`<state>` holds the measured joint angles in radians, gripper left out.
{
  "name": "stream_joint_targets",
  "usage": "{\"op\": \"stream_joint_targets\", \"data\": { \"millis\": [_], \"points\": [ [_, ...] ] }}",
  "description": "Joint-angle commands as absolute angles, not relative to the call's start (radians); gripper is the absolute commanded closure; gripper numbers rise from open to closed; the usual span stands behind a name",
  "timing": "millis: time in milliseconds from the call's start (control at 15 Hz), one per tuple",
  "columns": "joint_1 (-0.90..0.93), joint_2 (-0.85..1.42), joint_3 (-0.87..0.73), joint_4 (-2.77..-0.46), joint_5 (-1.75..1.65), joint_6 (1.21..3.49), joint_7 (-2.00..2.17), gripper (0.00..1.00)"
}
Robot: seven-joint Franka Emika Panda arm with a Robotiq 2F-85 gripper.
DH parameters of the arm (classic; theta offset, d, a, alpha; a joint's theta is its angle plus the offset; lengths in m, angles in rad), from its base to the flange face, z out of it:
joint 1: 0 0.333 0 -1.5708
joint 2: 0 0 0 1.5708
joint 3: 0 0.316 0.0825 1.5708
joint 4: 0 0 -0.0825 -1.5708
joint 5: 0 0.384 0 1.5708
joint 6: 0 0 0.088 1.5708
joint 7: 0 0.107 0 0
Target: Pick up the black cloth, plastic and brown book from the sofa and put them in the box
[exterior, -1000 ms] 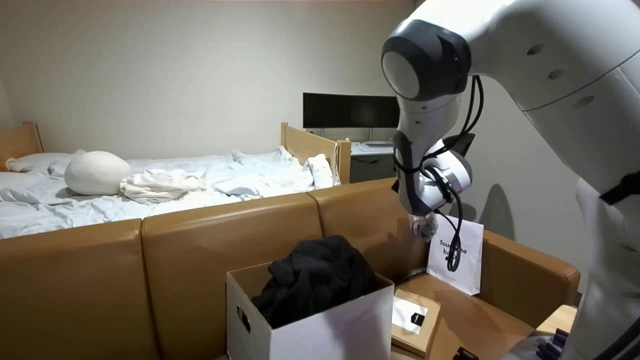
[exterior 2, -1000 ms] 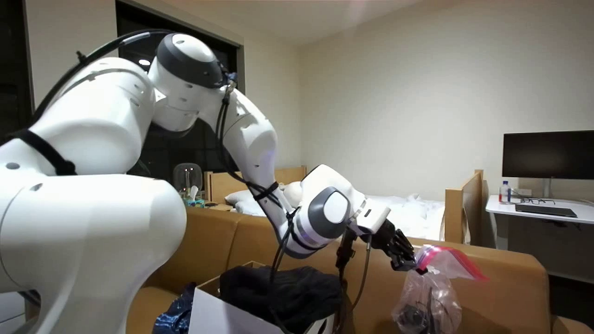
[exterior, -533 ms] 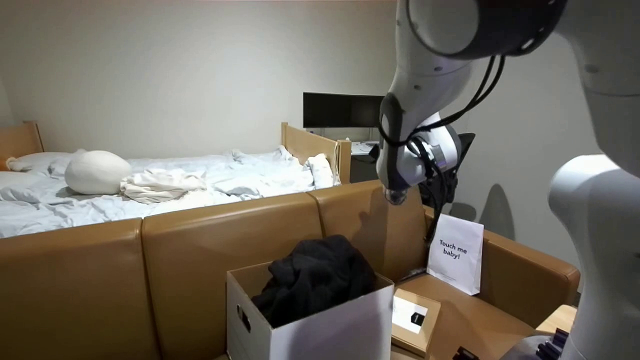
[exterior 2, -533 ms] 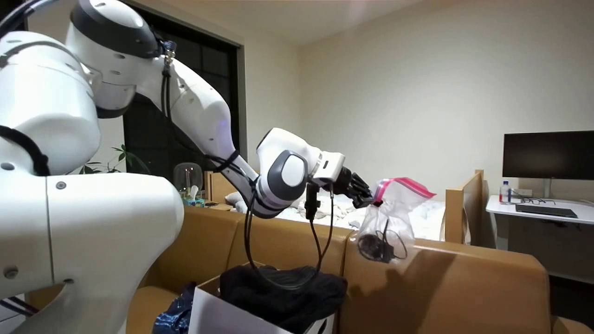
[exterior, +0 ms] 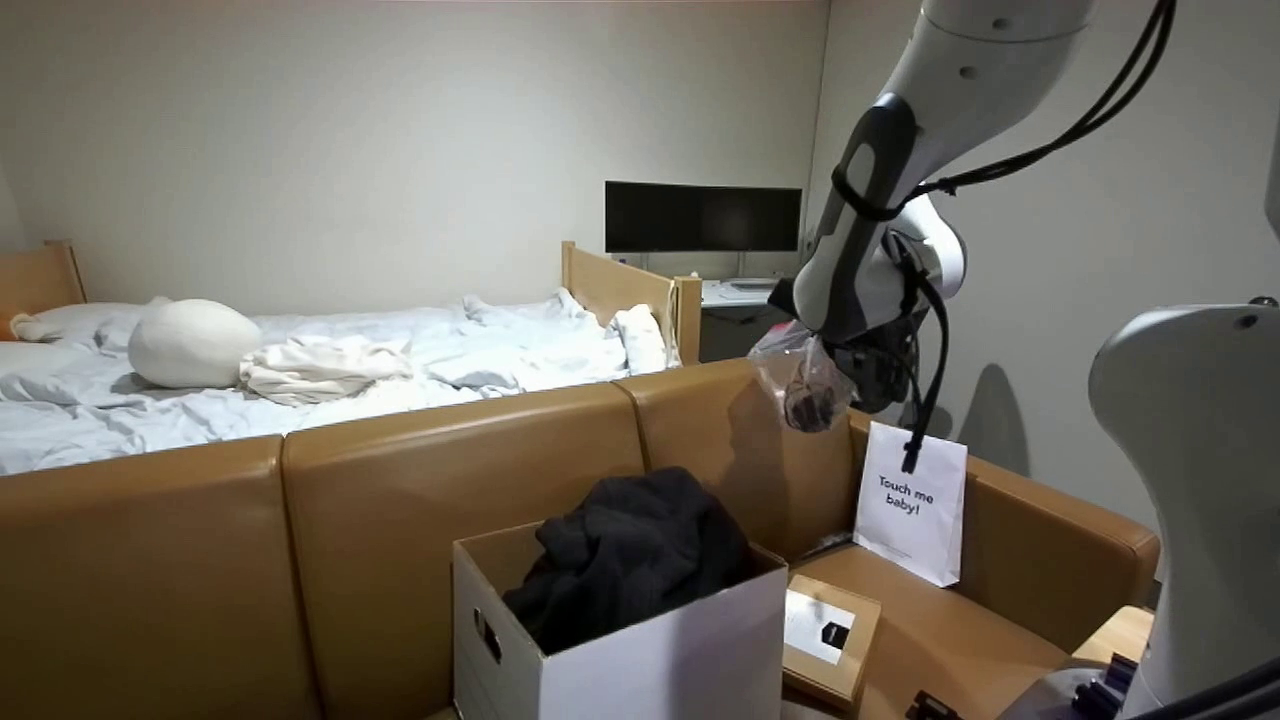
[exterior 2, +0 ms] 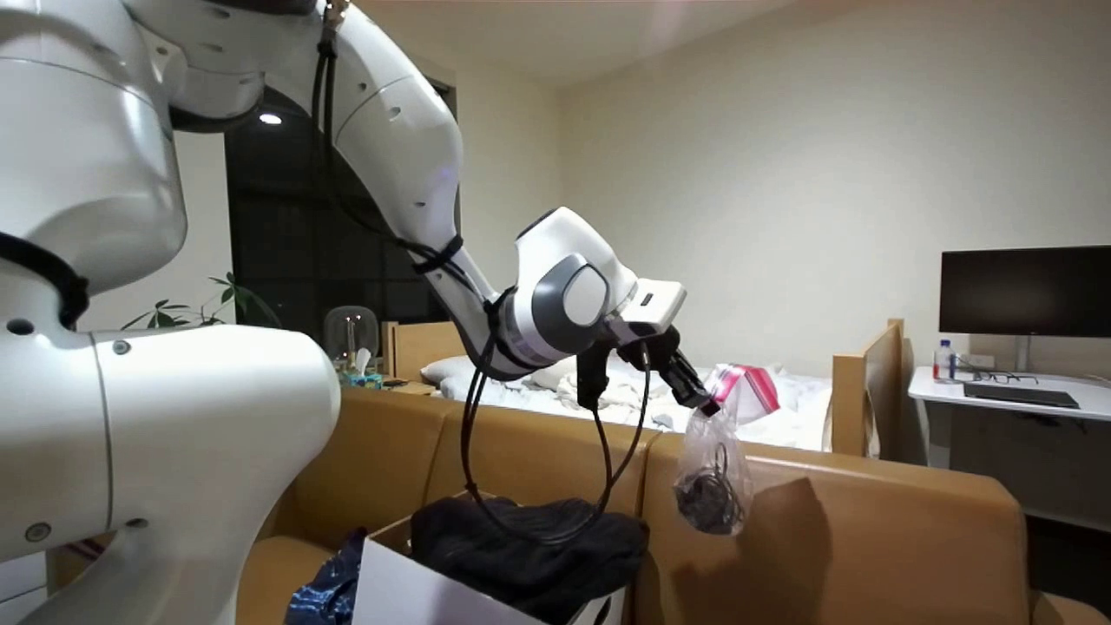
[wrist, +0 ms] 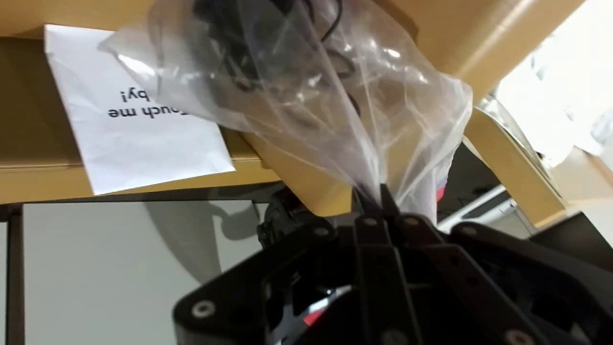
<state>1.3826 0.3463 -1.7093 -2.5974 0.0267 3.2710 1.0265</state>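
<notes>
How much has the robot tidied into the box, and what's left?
Done: the black cloth is in the box, bulging above its rim. In hand: the gripper is shut on the clear plastic bag, which hangs in the air. Left: that bag must go in, and so must the brown book, lying on the sofa beside the box.

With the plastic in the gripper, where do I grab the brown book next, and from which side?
I'd pinch the brown book by its straight edge facing the sofa armrest, coming in low from that side. It lies label-up beside the box, whose wall partly hides it in an exterior view, while that edge is in full view. Whether there's room beneath it, I can't tell.
</notes>
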Motion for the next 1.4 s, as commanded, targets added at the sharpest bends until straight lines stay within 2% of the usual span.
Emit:
{"op": "stream_joint_targets", "data": {
  "millis": [0, 400, 600, 733, 1067, 1333],
  "points": [
    [1.396, 0.411, -1.741, -2.616, -0.031, 3.174, 0.948, 1.00],
    [1.385, 0.394, -1.741, -2.606, -0.030, 3.163, 0.934, 0.98],
    [1.395, 0.289, -1.646, -2.602, -0.054, 3.049, 0.908, 1.00],
    [1.464, 0.235, -1.634, -2.592, -0.045, 3.002, 0.894, 1.00],
    [1.726, 0.111, -1.744, -2.559, -0.039, 2.899, 0.818, 1.00],
    [1.774, -0.020, -1.722, -2.570, -0.054, 2.912, 0.744, 1.00]
  ]
}}
